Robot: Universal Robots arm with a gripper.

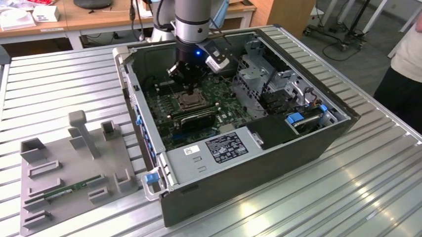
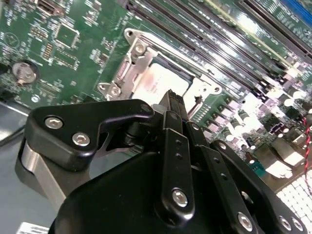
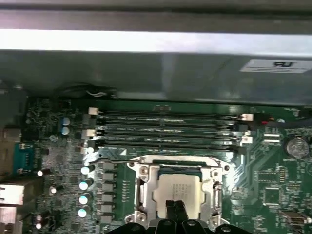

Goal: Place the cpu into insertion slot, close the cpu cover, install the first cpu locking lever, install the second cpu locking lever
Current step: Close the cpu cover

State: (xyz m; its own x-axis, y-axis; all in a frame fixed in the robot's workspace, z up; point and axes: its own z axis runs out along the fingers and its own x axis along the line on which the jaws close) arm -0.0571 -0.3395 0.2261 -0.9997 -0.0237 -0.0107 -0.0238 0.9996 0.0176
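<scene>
We find the gripper (image 1: 191, 90) in the upper middle of the exterior view, reaching down into the open computer case (image 1: 264, 190). In both wrist views its two black fingers are pressed together (image 2: 173, 99) (image 3: 174, 208), and we see nothing between them. The tips hang just over one edge of the cpu (image 3: 178, 189) (image 2: 158, 84); we cannot tell whether they touch it.

The cpu sits flat inside the insertion slot (image 1: 187, 102), silvery top facing up. The cpu cover (image 3: 213, 192) (image 2: 127, 73) lies down around it, and the chip shows through the cover's square window. We cannot tell how the locking levers stand.

Just beside the slot run four long black memory slots (image 3: 165, 129) (image 2: 219, 44), on the same green board (image 3: 273, 180). Inside the case, below the slot in the exterior view, a grey power unit (image 1: 224, 145) fills the near end. Toward the exterior view's right stand a metal drive cage (image 1: 257, 74) and a blue-tabbed drive (image 1: 303, 118). The case walls rise close around the arm.

At the exterior view's lower left, close beside the case, a grey fixture tray (image 1: 63, 148) holds a green memory stick (image 1: 66, 190) lying in one groove. Both rest on a slatted metal table (image 1: 329, 197). A person (image 1: 405, 69) stands at the exterior view's right edge.
</scene>
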